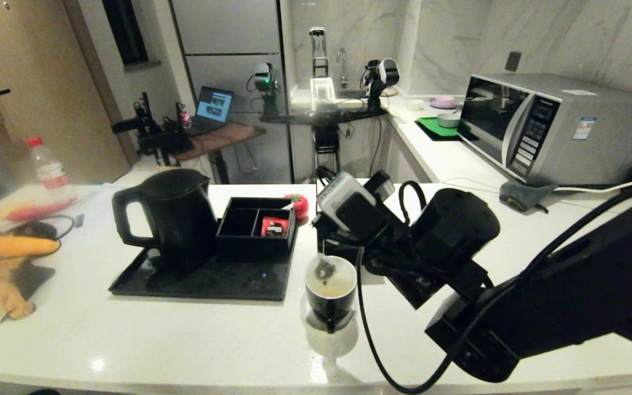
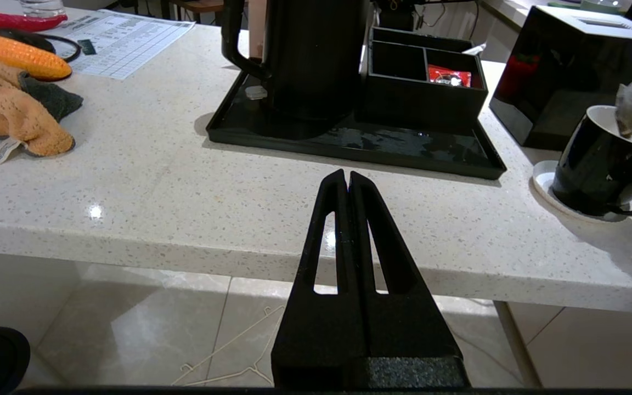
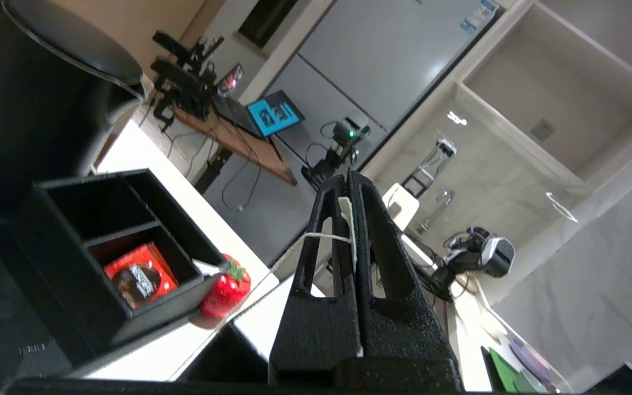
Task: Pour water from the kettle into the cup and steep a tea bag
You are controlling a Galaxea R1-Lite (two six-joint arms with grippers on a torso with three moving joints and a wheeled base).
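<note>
Bench (image 1: pixel 129 340) carries a black tray (image 1: pixel 195 282); kettle (image 1: pixel 170 216) upright on its left end, beside a compartment box (image 1: pixel 255 227). Cup (image 1: pixel 331 293) sits on a coaster just off the tray's right corner, yellowish water (image 1: pixel 333 289) inside. Right claw (image 3: pixel 347 184) above it, pinched on the string; tea bag (image 1: pixel 325 269) hangs at the cup's mouth. Left claw (image 2: pixel 345 176) closed, empty, at the bench's front edge.
</note>
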